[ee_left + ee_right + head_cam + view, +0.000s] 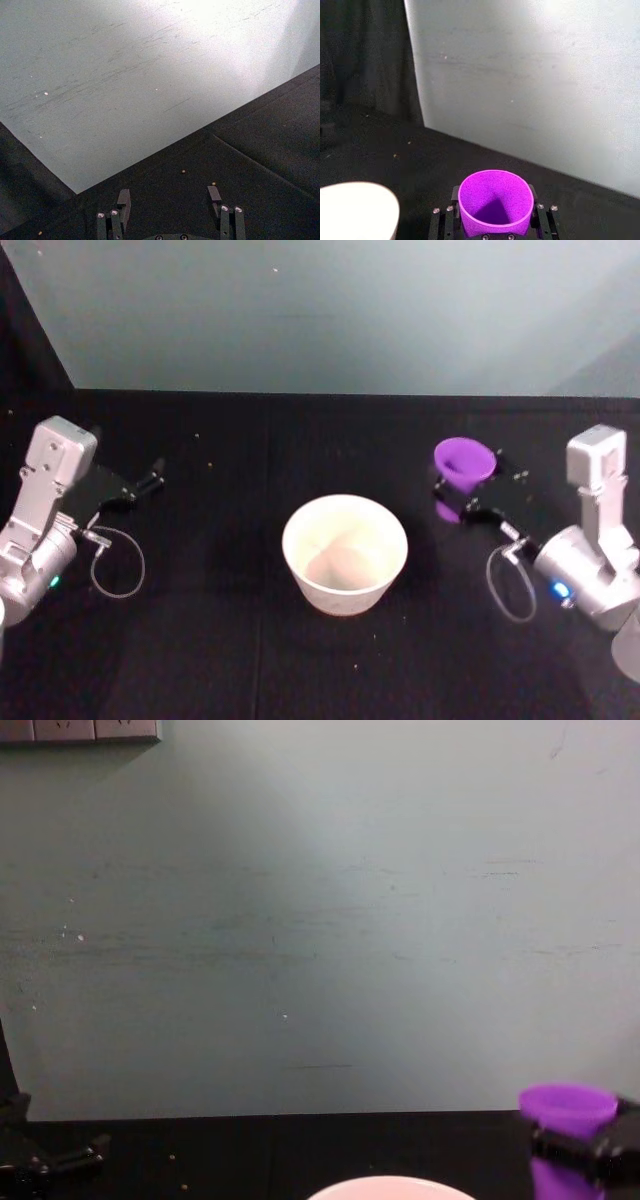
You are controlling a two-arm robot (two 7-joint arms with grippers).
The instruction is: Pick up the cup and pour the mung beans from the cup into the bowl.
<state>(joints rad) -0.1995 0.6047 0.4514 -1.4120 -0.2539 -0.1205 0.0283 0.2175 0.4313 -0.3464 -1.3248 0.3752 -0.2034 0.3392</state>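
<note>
Apparently, cup [494, 202] between right gripper [494, 226] fingers [540, 222]

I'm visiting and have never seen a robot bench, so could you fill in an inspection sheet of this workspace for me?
Surface: flat black table.
Job's things: small bright purple plastic cup, upright, gripped at the right; no beans seen in its mouth. Wide pale pinkish-white round bowl at mid-table, apart from the cup; its contents cannot be told.
Clutter: a few tiny stray beans on the table.
Grippers: left gripper open, holding nothing, at the table's left; right gripper shut on the cup.
Cables: grey cable loop at the left wrist, another loop at the right.
Surroundings: pale grey-green wall with wall sockets high up.
</note>
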